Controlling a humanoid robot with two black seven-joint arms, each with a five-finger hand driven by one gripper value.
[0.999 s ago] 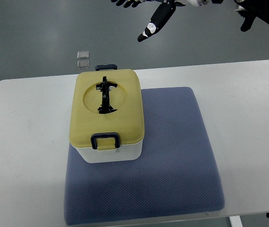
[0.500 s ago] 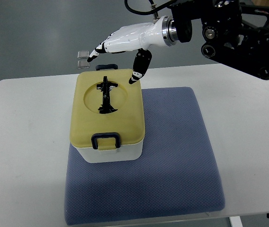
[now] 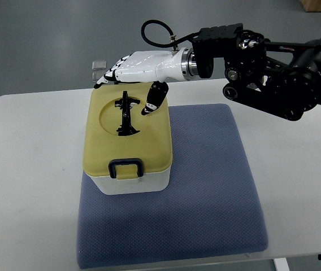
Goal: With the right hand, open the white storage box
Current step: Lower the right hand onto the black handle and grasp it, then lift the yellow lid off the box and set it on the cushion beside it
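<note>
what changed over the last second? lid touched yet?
The right robot hand came in from the upper right, moving left and toward the camera, and now reaches over the far end of the yellow lid, fingers extended, thumb pointing down over the lid. It holds nothing; contact can't be judged. The white storage box is closed and unmoved on the blue mat, near latch down.
</note>
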